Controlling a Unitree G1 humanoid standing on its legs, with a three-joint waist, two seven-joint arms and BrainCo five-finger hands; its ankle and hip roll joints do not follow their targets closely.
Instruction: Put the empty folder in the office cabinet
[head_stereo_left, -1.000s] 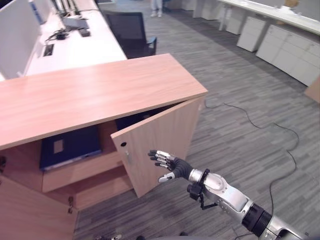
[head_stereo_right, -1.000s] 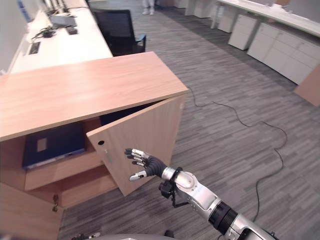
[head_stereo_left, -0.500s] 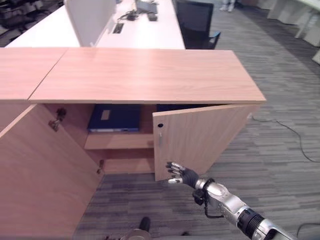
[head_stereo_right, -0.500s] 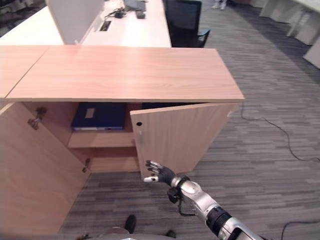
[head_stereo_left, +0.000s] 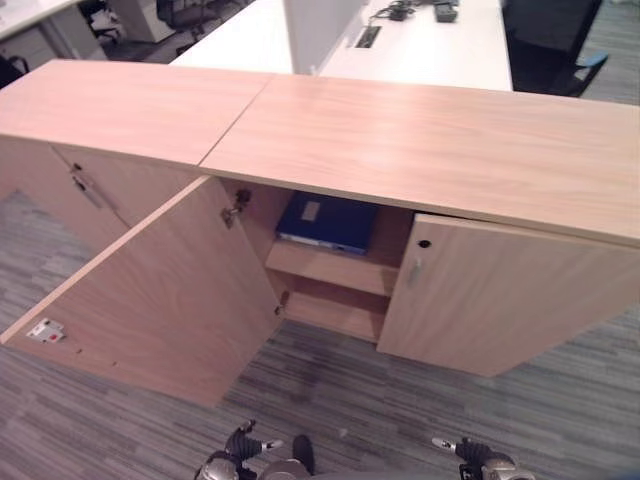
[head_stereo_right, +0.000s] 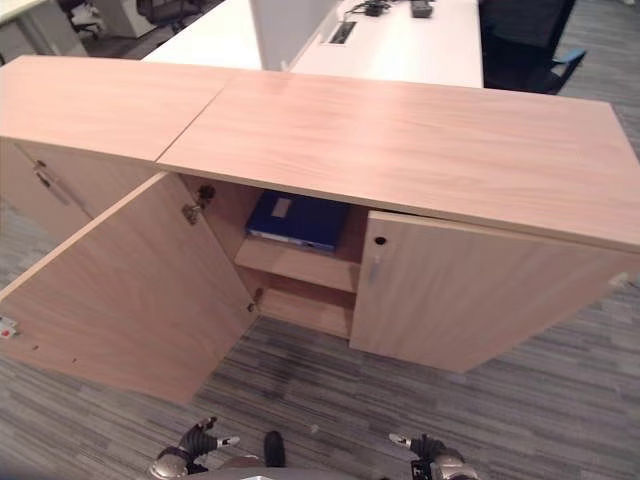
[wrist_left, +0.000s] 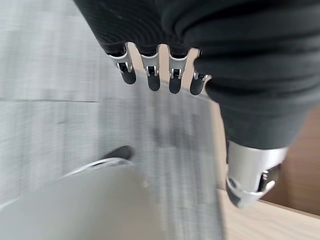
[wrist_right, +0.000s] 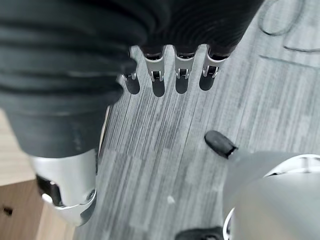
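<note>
well inside cabinet, folder, far from right hand

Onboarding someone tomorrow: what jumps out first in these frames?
The wooden cabinet with its left door swung wide open and its right door nearly shut. In the gap, a dark blue folder lies flat on the upper shelf. Both hands hang low over the grey carpet, the left hand and right hand open, holding nothing.

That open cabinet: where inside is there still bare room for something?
The lower shelf, below the blue folder, looks bare. The upper shelf is taken by that folder. The right door covers the rest.
</note>
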